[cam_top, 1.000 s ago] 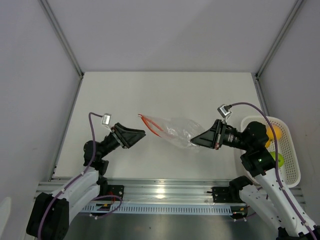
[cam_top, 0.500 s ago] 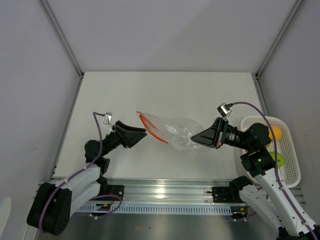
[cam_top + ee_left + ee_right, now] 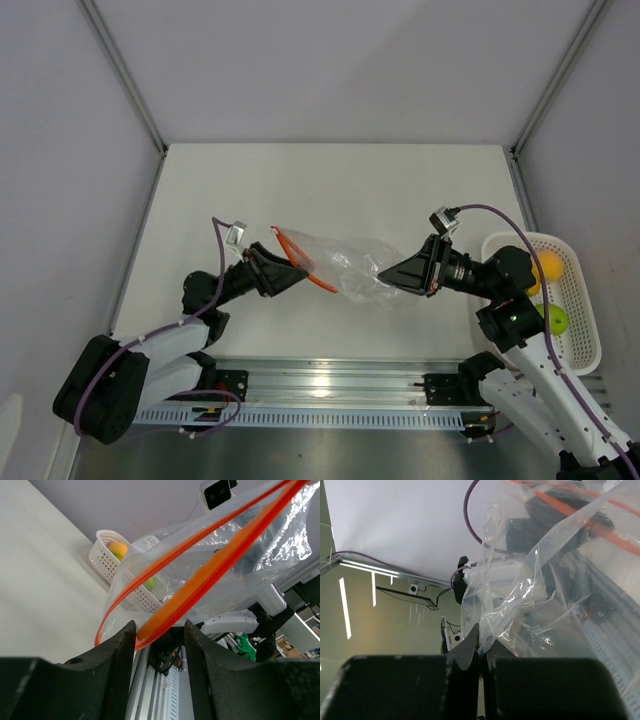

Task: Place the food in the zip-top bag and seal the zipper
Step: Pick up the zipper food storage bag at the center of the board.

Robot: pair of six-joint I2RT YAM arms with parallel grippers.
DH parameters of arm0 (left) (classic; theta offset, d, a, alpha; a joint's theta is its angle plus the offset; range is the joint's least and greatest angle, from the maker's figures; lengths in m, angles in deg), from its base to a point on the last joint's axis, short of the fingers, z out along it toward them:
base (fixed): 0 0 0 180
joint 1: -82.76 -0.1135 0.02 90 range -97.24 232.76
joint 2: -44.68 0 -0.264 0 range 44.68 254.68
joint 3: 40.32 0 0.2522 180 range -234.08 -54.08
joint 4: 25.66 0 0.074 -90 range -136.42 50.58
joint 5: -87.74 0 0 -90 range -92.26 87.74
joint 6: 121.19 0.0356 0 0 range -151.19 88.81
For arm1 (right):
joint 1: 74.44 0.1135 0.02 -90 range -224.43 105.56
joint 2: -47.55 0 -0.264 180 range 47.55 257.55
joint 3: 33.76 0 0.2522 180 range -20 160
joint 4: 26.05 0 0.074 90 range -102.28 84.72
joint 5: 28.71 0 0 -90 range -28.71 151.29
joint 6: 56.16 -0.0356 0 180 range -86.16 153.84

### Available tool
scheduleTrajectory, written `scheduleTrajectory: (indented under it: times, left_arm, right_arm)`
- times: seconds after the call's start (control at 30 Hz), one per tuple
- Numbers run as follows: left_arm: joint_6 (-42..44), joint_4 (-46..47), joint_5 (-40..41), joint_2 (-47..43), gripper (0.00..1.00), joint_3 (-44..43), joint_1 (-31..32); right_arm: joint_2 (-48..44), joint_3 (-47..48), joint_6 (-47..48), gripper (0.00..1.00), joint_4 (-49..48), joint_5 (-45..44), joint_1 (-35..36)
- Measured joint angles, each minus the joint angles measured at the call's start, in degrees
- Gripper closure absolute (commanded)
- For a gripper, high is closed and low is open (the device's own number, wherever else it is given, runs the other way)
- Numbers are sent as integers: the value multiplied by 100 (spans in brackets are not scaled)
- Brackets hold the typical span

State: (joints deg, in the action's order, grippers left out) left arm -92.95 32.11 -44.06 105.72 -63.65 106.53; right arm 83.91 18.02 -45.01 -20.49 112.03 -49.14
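table: zip-top bag strung mid-table | left gripper: low at bag's left, jaws apart around zipper | right gripper: bag's right end; pinched tight on the plastic | basket: right of bag, past right arm; food inside

White mesh basket on white table, metal rail

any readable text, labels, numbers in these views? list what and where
No text can be read in any view.
zip-top bag: a small faint round mark on the film beside the zipper, seen in the left wrist view, too blurred to read.
white mesh basket: no label visible.
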Motion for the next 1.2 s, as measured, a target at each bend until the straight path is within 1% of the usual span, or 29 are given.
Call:
scheduleTrajectory:
  times: [0.07,0.1,0.13,0.17,0.2,0.23,0.27,0.3,0.33,0.37,0.4,0.43,0.47,0.53,0.57,0.67,0.77,0.8,0.9,1.0,1.2]
  left_arm:
    - [33,4,2,-57,57,0,17]
    - [35,7,2,-79,62,0,20]
    - [33,7,2,-96,63,0,24]
    - [37,9,2,-107,70,0,26]
    - [33,11,2,-114,72,-2,28]
    - [33,13,2,-116,76,-4,35]
    - [35,13,0,-116,96,-11,37]
    - [-4,11,0,-116,99,-20,39]
    - [15,28,-2,-114,100,-24,44]
    - [20,39,0,-116,99,-33,48]
    - [24,42,-4,-120,99,-37,50]
    - [26,35,-13,-136,99,-44,50]
    - [46,33,-33,-168,99,-52,50]
    - [157,-72,-92,-352,99,-118,50]
    - [260,-256,-122,-494,99,-197,50]
    - [1051,-1930,-157,-1217,99,-782,72]
    - [2031,-4017,26,-1781,99,-1777,103]
    - [2337,-4666,127,-1897,100,-2133,107]
    - [2938,-6102,323,-2103,99,-2841,109]
    - [3244,-7053,369,-2225,100,-3130,109]
    - [3615,-8557,461,-2262,99,-3185,120]
  right_arm:
    - [20,-68,-28,100,-72,-28,0]
    - [24,-98,-50,100,-87,-33,0]
    - [37,-133,-66,100,-122,-35,2]
    - [42,-157,-72,100,-140,-37,4]
    - [55,-190,-96,100,-170,-42,4]
    - [63,-221,-114,100,-212,-46,4]
    - [85,-254,-131,100,-267,-50,4]
    - [98,-269,-136,100,-282,-50,4]
    - [111,-271,-125,96,-280,-55,7]
    - [129,-271,-87,87,-251,-63,7]
    - [144,-256,2,74,-98,-101,7]
    - [149,-190,186,47,223,-162,11]
    - [166,-76,422,36,616,-243,13]
    - [236,389,1143,23,1665,-494,15]
    - [289,581,1401,22,1996,-603,15]
    - [422,1272,2310,20,3101,-990,15]
    - [520,1705,3021,19,3886,-1403,15]
    - [555,1821,3246,19,4138,-1561,15]
    - [697,2072,3751,18,4734,-1963,15]
    - [887,2356,4164,18,5228,-2378,15]
    - [1095,2955,4784,18,6004,-3261,26]
